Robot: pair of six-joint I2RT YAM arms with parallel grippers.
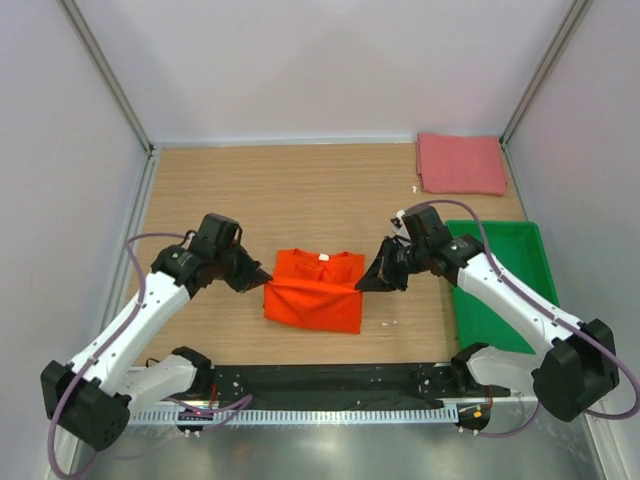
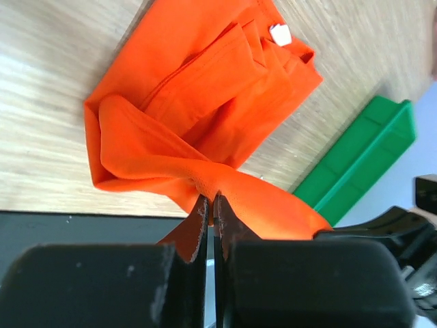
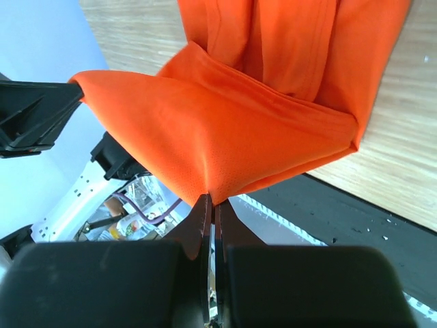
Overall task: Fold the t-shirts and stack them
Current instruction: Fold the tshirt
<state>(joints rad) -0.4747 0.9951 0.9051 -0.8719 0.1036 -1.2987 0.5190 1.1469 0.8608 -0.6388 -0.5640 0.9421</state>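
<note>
The bright orange t-shirt [image 1: 315,290] lies partly folded in the middle of the table, its near part lifted and stretched between both grippers. My left gripper [image 1: 262,283] is shut on the shirt's left edge; in the left wrist view the orange t-shirt [image 2: 198,116] bunches into the left gripper [image 2: 212,199]. My right gripper [image 1: 362,285] is shut on the right edge; in the right wrist view the orange t-shirt [image 3: 225,130] hangs taut from the right gripper [image 3: 212,199]. A dull pink-red t-shirt [image 1: 460,163] lies folded flat at the back right corner.
A green plastic tray [image 1: 500,285] stands at the right, under the right arm, also seen as the green tray [image 2: 362,157] in the left wrist view. Walls enclose the wooden table [image 1: 280,190] on three sides. A black strip [image 1: 320,385] runs along the near edge.
</note>
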